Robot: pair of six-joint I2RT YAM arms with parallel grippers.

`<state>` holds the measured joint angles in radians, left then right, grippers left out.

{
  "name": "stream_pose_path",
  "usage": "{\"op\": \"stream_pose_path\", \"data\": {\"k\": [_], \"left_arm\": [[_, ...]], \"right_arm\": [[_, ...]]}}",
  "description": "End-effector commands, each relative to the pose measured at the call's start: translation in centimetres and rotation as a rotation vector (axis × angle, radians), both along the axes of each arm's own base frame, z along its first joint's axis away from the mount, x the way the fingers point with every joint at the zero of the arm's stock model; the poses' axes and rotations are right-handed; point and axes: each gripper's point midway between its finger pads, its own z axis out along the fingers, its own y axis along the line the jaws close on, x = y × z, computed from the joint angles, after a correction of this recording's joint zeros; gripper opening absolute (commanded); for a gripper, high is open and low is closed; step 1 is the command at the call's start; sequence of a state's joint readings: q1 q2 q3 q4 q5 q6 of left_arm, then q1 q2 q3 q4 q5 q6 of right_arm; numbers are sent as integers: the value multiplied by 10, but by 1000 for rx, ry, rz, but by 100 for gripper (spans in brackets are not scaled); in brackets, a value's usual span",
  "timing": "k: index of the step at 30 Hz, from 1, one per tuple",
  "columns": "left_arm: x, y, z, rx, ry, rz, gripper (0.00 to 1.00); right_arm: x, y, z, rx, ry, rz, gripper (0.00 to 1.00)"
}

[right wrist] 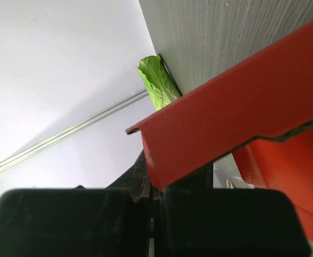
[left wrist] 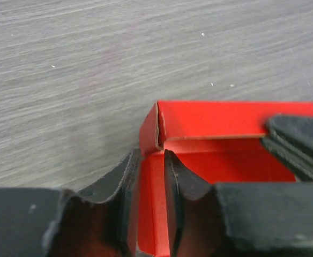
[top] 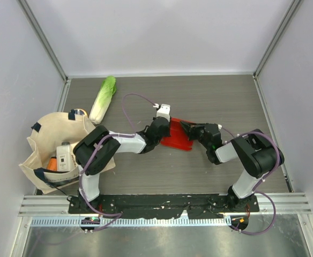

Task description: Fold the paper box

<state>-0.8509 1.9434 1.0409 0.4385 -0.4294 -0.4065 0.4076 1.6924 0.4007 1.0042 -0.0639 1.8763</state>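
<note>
The red paper box point(top: 178, 140) lies mid-table, partly folded with raised walls. My left gripper point(top: 165, 128) is at its left side. In the left wrist view its jaws point(left wrist: 151, 203) stand close on either side of one upright red wall, near a box corner point(left wrist: 159, 126). My right gripper point(top: 187, 127) is at the box's right side, and its dark finger also shows in the left wrist view point(left wrist: 301, 144). In the right wrist view the jaws point(right wrist: 155, 184) are closed on the edge of a red flap point(right wrist: 237, 118) that rises from between them.
A green napa cabbage point(top: 103, 99) lies at the back left and also shows in the right wrist view point(right wrist: 157, 80). A beige tote bag point(top: 49, 142) holding items sits at the left edge. White walls and metal rails enclose the grey table point(top: 226, 101).
</note>
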Motion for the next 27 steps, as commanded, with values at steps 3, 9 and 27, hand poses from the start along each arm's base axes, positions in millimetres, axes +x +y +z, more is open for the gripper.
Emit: {"op": "stream_pose_path", "data": {"k": [3, 9, 27], "left_arm": [[-26, -7, 51, -158, -100, -177, 36], [-24, 16, 51, -132, -120, -133, 40], [2, -3, 48, -124, -130, -126, 43]], "right_arm": [[-4, 0, 9, -9, -19, 32, 1], [-4, 0, 9, -10, -20, 39, 1], [0, 2, 9, -15, -10, 41, 1]]}}
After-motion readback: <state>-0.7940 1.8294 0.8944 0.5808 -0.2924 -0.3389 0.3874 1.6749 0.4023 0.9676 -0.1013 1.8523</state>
